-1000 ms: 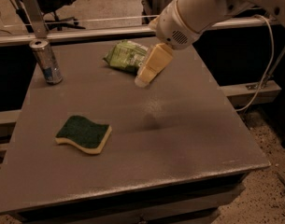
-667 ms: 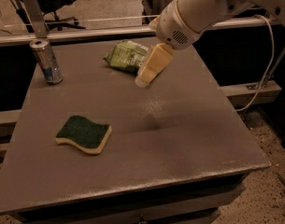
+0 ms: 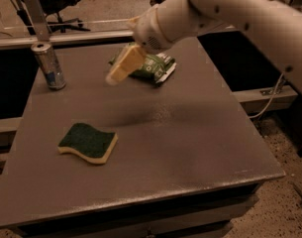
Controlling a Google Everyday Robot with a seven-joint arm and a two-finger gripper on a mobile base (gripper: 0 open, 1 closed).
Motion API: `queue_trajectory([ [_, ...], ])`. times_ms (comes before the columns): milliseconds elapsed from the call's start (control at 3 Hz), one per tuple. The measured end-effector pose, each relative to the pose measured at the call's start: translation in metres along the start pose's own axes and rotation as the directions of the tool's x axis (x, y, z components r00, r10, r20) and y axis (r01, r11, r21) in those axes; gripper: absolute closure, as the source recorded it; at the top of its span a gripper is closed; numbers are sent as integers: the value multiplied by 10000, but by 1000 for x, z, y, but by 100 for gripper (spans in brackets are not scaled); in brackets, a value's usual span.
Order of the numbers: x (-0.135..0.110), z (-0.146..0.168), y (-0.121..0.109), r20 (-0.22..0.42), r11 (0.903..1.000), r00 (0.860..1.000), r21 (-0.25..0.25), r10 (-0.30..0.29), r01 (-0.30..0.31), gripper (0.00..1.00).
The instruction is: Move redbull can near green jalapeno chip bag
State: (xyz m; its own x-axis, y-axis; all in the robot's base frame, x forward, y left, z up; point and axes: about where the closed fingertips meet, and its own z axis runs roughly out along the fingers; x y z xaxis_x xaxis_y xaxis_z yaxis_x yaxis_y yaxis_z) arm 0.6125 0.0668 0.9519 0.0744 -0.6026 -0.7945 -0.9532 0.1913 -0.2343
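The redbull can (image 3: pixel 49 66), slim and silver with blue low on its side, stands upright at the table's far left corner. The green jalapeno chip bag (image 3: pixel 153 66) lies flat at the far middle of the table, about a third of the table's width to the right of the can. My gripper (image 3: pixel 122 67), yellowish at its tip, hangs above the table in front of the bag's left end, tilted down to the left. It holds nothing and is well apart from the can. The white arm (image 3: pixel 205 9) comes in from the upper right.
A dark green wavy sponge with a yellow base (image 3: pixel 88 143) lies at the front left of the grey table (image 3: pixel 190 148). A metal post (image 3: pixel 34 11) rises behind the can. A rail runs along the far edge, and floor with cables is at the right.
My gripper has moved to the left, from over the bag's right side to its left end, closer to the can. The can, bag and sponge have not moved.
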Motion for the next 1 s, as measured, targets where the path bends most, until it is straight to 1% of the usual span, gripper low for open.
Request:
queue_trajectory([
  [333, -29, 52, -7, 1298, 9995, 9915, -306, 114, -75, 0],
  [667, -60, 107, 0, 2423, 9966, 9693, -791, 413, -227, 0],
  [1000, -86, 147, 9, 3181, 9932, 9462, -1143, 591, -236, 0],
])
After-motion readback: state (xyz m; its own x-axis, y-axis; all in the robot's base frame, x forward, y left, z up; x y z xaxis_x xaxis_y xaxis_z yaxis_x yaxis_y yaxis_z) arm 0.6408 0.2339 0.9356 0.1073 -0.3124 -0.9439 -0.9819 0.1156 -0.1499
